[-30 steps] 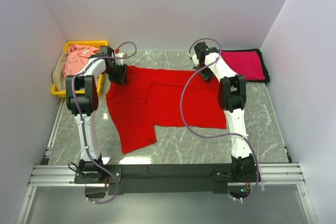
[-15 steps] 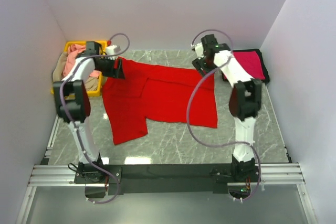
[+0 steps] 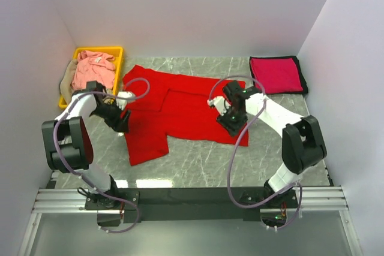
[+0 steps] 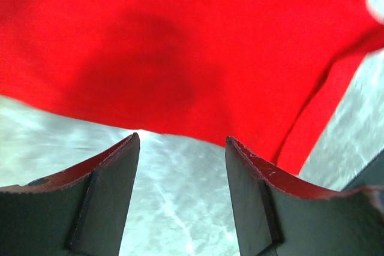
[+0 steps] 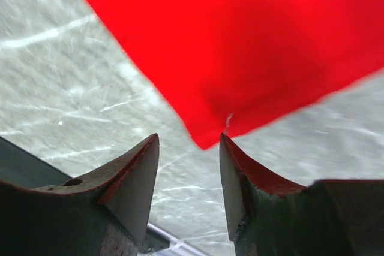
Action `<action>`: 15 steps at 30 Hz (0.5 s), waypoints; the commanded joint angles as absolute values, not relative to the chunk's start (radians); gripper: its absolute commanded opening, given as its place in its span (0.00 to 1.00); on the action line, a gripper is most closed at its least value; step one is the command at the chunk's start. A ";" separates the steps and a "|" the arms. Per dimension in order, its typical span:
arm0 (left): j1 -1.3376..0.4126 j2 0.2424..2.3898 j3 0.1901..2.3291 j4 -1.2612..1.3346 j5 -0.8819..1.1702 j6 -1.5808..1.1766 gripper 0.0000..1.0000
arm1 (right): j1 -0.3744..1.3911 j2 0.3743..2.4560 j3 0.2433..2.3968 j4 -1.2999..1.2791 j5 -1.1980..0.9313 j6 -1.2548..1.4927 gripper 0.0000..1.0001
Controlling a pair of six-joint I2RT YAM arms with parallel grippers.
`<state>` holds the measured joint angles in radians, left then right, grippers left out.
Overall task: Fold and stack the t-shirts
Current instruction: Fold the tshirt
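Observation:
The bright red t-shirt [image 3: 174,106] lies partly folded on the marble table. My left gripper [image 3: 122,122] is open and empty at its left edge; in the left wrist view the red cloth [image 4: 180,46] lies just beyond the fingertips. My right gripper [image 3: 231,125] is open and empty over the shirt's lower right corner, which shows in the right wrist view [image 5: 207,136]. The crimson-magenta shirt [image 3: 276,74] lies folded at the back right. The salmon pink shirt [image 3: 91,69] sits in the yellow bin, with the tan shirt [image 3: 67,81] hanging over its left side.
The yellow bin [image 3: 117,58] stands at the back left corner. White walls close in the left, back and right sides. A metal rail [image 3: 192,199] runs along the near edge by the arm bases.
Both grippers have let go of the red shirt's far corners and swung down toward its near edge. The shirt dropped flat and lies narrower than before.

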<state>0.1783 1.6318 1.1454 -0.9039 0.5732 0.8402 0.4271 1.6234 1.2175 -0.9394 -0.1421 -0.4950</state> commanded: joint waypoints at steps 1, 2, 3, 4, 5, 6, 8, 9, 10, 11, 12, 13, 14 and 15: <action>0.170 1.566 1.085 -0.861 0.545 0.950 0.65 | 0.440 1.635 1.186 -0.827 -0.103 -0.466 0.51; 0.169 1.566 1.075 -0.848 0.545 0.946 0.65 | 0.440 1.667 1.186 -0.806 -0.097 -0.465 0.51; 0.166 1.569 1.065 -0.830 0.545 0.945 0.65 | 0.440 1.683 1.189 -0.795 -0.088 -0.460 0.50; 0.160 1.572 1.043 -0.813 0.535 0.933 0.64 | 0.440 1.699 1.192 -0.789 -0.072 -0.454 0.50; 0.144 1.571 1.029 -0.796 0.528 0.927 0.63 | 0.440 1.729 1.198 -0.784 -0.065 -0.453 0.50; 0.135 1.574 0.997 -0.764 0.519 0.922 0.63 | 0.439 1.744 1.201 -0.779 -0.058 -0.456 0.50; 0.094 1.578 0.964 -0.733 0.477 0.914 0.61 | 0.439 1.779 1.201 -0.776 -0.031 -0.463 0.50; 0.080 1.578 0.930 -0.707 0.463 0.913 0.60 | 0.436 1.789 1.200 -0.775 -0.022 -0.478 0.49; 0.065 1.577 0.913 -0.698 0.445 0.911 0.60 | 0.436 1.804 1.195 -0.775 -0.003 -0.485 0.49; 0.033 1.577 0.898 -0.686 0.431 0.910 0.59 | 0.427 1.809 1.187 -0.778 -0.002 -0.492 0.49; 0.017 1.569 0.865 -0.675 0.417 0.907 0.59 | 0.420 1.815 1.184 -0.779 -0.002 -0.497 0.48; 0.008 1.568 0.852 -0.667 0.407 0.905 0.59 | 0.411 1.819 1.181 -0.781 -0.002 -0.506 0.48; -0.032 1.566 0.839 -0.669 0.387 0.907 0.57 | 0.402 1.825 1.175 -0.785 0.020 -0.511 0.48; -0.044 1.568 0.821 -0.678 0.379 0.919 0.56 | 0.385 1.827 1.174 -0.788 0.024 -0.521 0.48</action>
